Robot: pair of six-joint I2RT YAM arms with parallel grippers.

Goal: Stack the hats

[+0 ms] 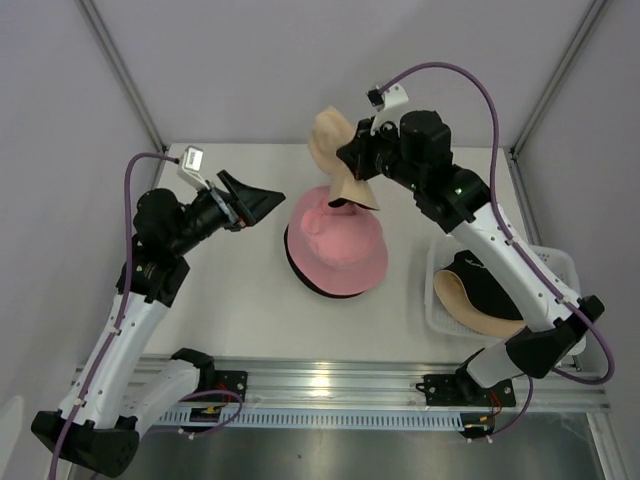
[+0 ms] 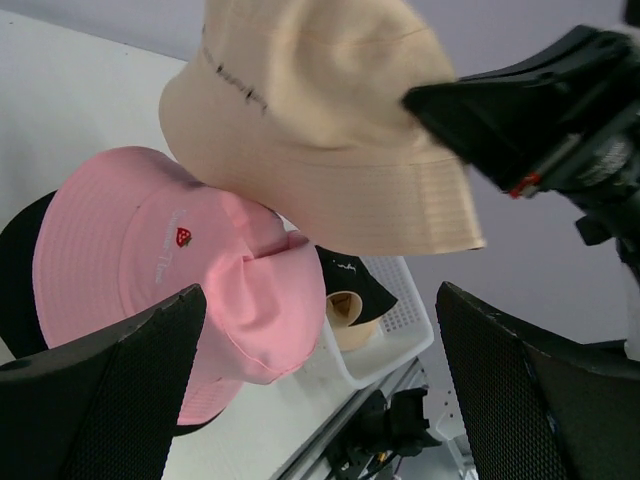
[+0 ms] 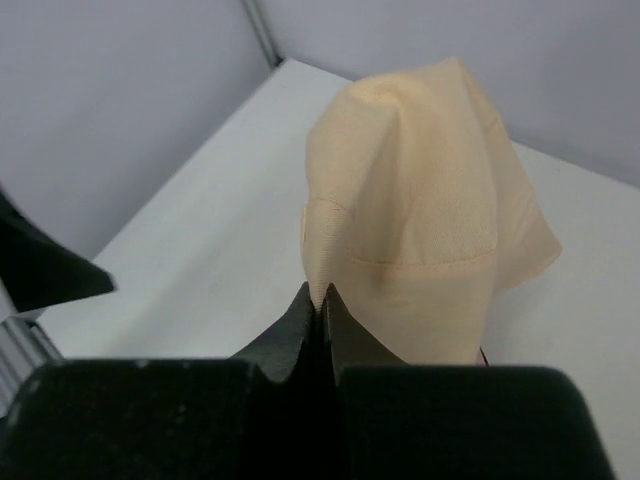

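Note:
My right gripper (image 1: pixel 352 160) is shut on a fold of a beige bucket hat (image 1: pixel 335 150) and holds it in the air above the back of the pink hat (image 1: pixel 340 242). In the right wrist view the beige hat (image 3: pixel 425 210) hangs from my pinched fingertips (image 3: pixel 322 300). The pink hat, with a small strawberry mark (image 2: pixel 183 236), lies on a black hat (image 1: pixel 300 270) at the table's middle. My left gripper (image 1: pixel 258 200) is open and empty, held left of the stack; its view shows the beige hat (image 2: pixel 320 130) over the pink one (image 2: pixel 170 270).
A white mesh basket (image 1: pixel 555 262) at the right edge holds a black hat (image 1: pixel 490 285) over a beige one (image 1: pixel 470 308); it also shows in the left wrist view (image 2: pixel 400 335). White walls close the back and sides. The arm bases sit on a rail at the near edge.

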